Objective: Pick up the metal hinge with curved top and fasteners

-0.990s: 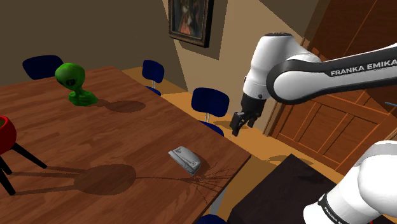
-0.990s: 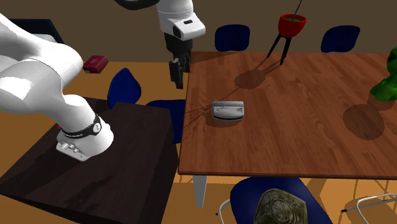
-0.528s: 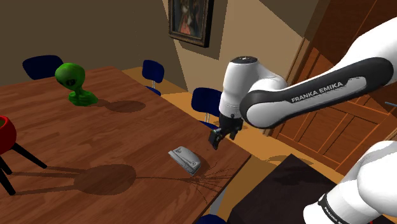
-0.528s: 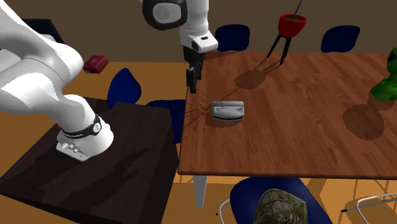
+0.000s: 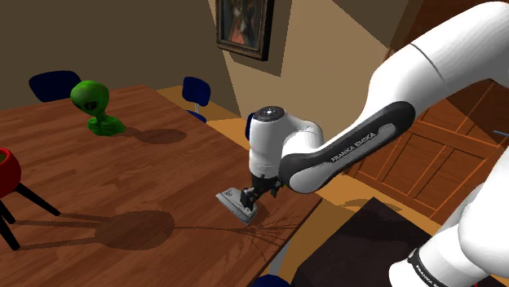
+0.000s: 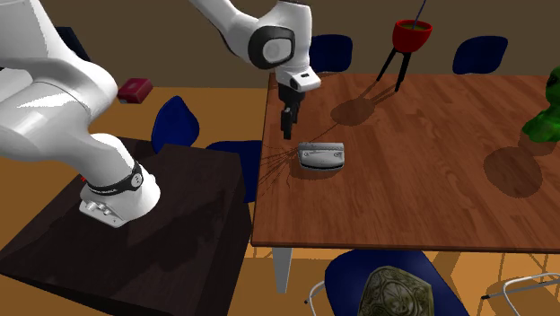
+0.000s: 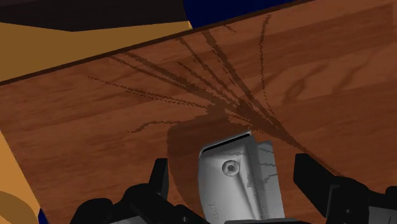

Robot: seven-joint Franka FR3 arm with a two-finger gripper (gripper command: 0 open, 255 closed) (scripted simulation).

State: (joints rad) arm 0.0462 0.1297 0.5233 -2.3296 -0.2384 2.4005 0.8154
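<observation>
my arm (image 5: 359, 140) reads FRANKA EMIKA | my gripper (image 7: 232, 172) spread wide astride grey hinge (image 7: 240, 184), clasping nothing | green alien figure (image 5: 94, 104) well apart

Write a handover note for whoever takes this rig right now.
Gripper: open, over the hinge, one finger on either side of it, not clasping.
Hinge: grey, lying flat on the wooden table, near the edge by the stand.
Done: gripper lined up over the hinge.
Left: lower, close on it, lift.
</observation>
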